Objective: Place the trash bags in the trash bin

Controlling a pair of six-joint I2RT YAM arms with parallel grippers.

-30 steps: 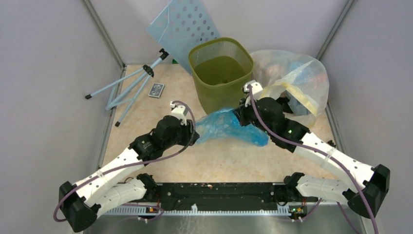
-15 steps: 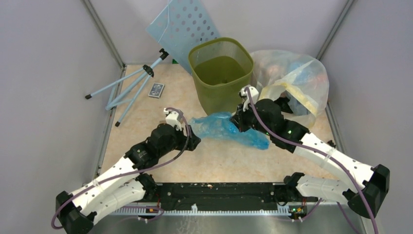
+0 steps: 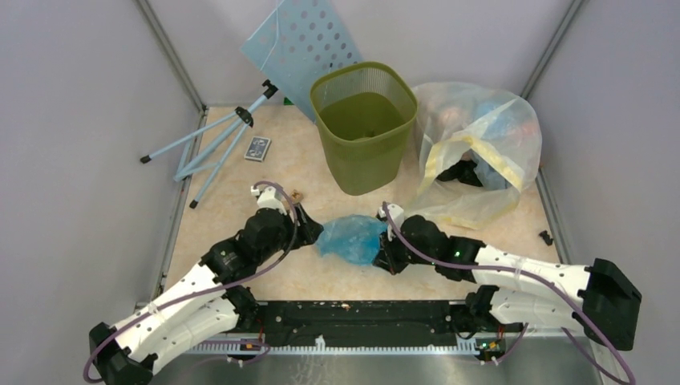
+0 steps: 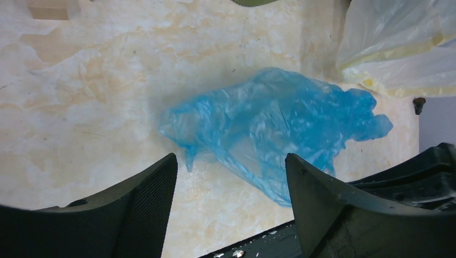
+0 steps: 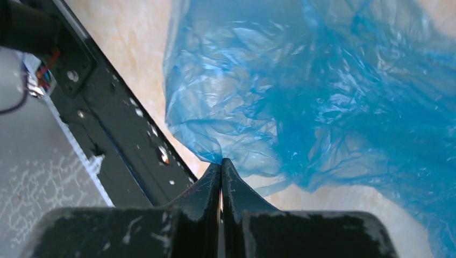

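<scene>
Centrally, trash bag (image 3: 350, 238), right tool (image 5: 221, 162) pinching edge

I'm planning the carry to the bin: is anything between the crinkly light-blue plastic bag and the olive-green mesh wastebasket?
Nothing visible. Only bare tabletop lies between the crinkly light-blue plastic bag and the olive-green mesh wastebasket, whose mouth stands open. The large clear stuffed bag sits right of it, off that line.

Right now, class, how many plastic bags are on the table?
2. A light-blue trash bag lies in front of the olive-green trash bin; a large clear yellowish bag, stuffed with items, sits right of it.
</scene>
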